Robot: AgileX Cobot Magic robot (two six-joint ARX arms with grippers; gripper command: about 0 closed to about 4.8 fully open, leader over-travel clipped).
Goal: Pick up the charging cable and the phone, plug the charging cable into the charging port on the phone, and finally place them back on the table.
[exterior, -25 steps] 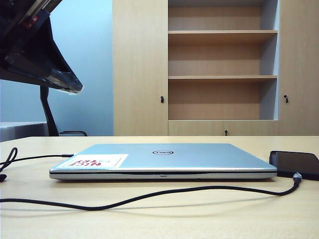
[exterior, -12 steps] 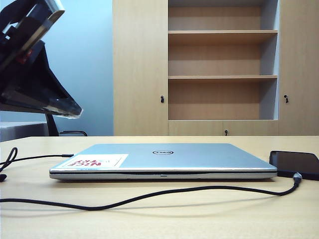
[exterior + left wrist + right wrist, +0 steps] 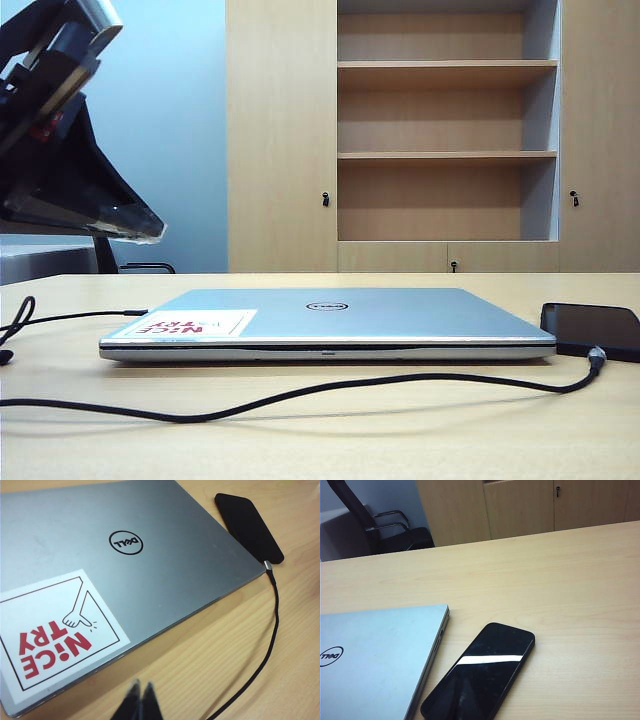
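On the far left, we are holding the left gripper up above the table, its fingers pressed together on nothing, as the left wrist view shows. We are seeing the charging cable running along the near side of the silver laptop, sagging in a loose curve from the left edge of the scene across to the right. Its plug end is sitting against the near short edge of the phone, apparently seated in the charging port, though we cannot tell how deep. The phone is lying flat, screen up, just right of the laptop; its long axis is running near to far, parallel to the laptop's right edge, port end pointing toward the near side. Our right gripper is appearing only dimly, at the bottom of the right wrist view; we are judging it closed.

The risk we are watching: the slack cord lies near the left gripper's path, so snagging it could tug the plug loose or slide the phone.
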